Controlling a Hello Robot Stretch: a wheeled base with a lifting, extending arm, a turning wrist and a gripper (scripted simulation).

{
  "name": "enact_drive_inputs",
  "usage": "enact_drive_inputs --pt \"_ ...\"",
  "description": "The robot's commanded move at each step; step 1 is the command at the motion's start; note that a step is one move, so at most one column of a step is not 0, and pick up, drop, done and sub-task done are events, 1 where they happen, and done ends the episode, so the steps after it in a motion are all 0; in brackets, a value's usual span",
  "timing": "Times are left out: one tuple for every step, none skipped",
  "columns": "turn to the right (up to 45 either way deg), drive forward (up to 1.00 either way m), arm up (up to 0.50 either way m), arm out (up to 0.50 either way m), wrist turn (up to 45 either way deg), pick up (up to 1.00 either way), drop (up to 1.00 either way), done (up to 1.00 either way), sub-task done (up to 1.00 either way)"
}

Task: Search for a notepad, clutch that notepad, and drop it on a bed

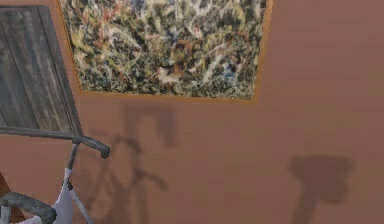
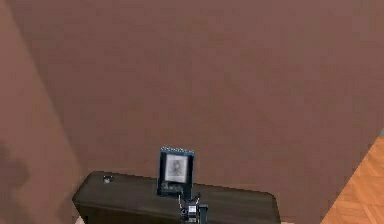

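Dark rectangle point(image 2: 178, 171) just beyond fingers point(image 2: 187, 205); hold unclear.

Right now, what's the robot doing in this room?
The robot has its gripper at a notepad. Ahead of it is a pinkish wall with a big speckled painting and a white bicycle at the forward view's lower left. On its arm side, a dark cabinet stands against a brown wall, with the small upright notepad in front of it. The gripper sits low in front of that cabinet, and I cannot tell whether it holds anything.
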Motion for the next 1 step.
enact_drive_inputs --pt "0.0 0.0 0.1 0.0 0.0 0.0 0.0 0.0 0.0"
